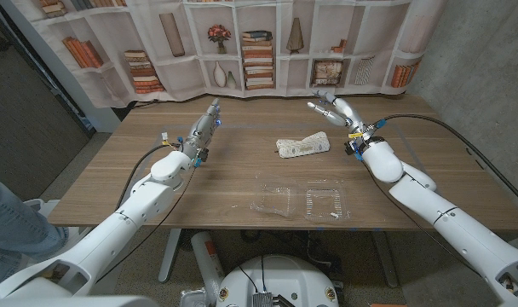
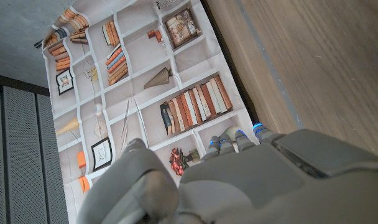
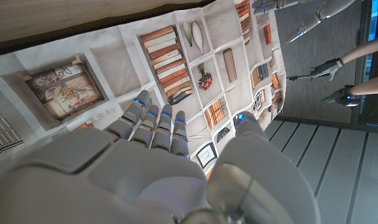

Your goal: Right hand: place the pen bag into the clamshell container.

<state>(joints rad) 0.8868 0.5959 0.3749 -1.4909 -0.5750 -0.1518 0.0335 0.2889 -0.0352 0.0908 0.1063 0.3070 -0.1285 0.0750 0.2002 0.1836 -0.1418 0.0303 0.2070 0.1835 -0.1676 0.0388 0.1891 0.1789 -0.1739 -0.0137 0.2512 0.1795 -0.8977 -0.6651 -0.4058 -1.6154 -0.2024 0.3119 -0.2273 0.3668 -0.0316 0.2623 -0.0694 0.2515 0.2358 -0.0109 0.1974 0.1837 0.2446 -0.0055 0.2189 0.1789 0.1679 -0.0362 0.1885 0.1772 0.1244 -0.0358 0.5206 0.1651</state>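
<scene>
A pale, cream-coloured pen bag [image 1: 302,146] lies on the wooden table [image 1: 123,170] a little right of centre. In front of it, near the table's front edge, a clear clamshell container [image 1: 300,201] lies opened out with both halves flat. My right hand [image 1: 334,110] hovers behind and to the right of the pen bag with fingers spread and nothing in it; its fingers point toward the backdrop. My left hand [image 1: 205,126] is raised at the left of the table, fingers extended and holding nothing; its fingertips point toward the bookshelf curtain.
A curtain printed with bookshelves [image 1: 242,51] hangs behind the table's far edge. A concrete wall [image 1: 480,60] stands at the right. A person's arm and tools [image 3: 338,65] appear in the right wrist view. A person's leg in jeans [image 1: 8,226] is at the left edge.
</scene>
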